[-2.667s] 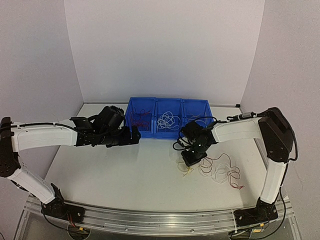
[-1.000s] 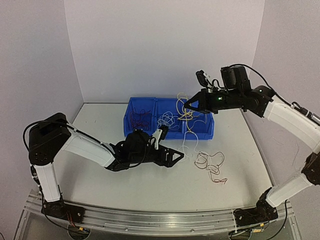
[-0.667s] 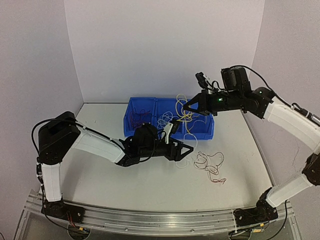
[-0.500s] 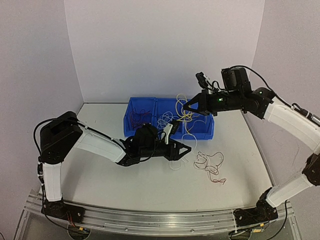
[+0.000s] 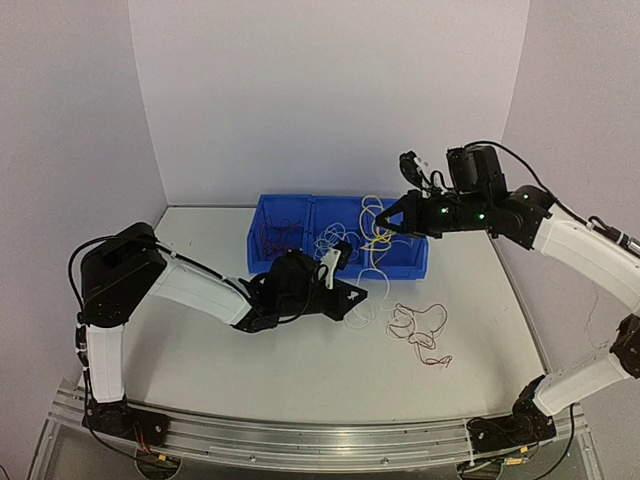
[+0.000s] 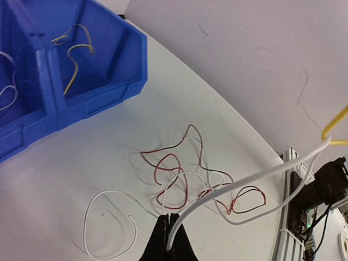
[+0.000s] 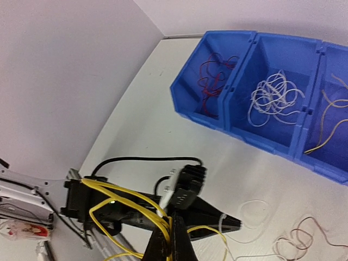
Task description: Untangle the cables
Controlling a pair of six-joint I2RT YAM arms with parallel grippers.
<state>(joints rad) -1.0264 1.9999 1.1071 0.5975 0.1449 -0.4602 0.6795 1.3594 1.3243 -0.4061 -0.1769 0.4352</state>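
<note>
Nearest on the desk (image 5: 300, 390), right of centre, lies a loose tangle of red and white cables (image 5: 421, 331), flat on the surface and touched by neither arm. Just to its left a single white loop (image 6: 109, 223) rests on the desk, apart from the tangle.

Beside that loop, low over the desk, the left jaws are pinched fully together on a white wire (image 6: 234, 190). This wire climbs up and to the right from the tips until it meets the yellow wires (image 7: 136, 204). The right jaws hold those wires in the air above the desk, closed tight on them, and the loops spill out to one side. Whether the white wire is knotted into the yellow ones or only hooked over them is hard to tell from these views.

Farthest back stands the blue bin (image 7: 193, 109) with three compartments in a row. Red strands (image 7: 212, 76) lie in the left one, white strands (image 7: 271, 95) in the middle and yellow strands (image 7: 329, 122) in the right.
</note>
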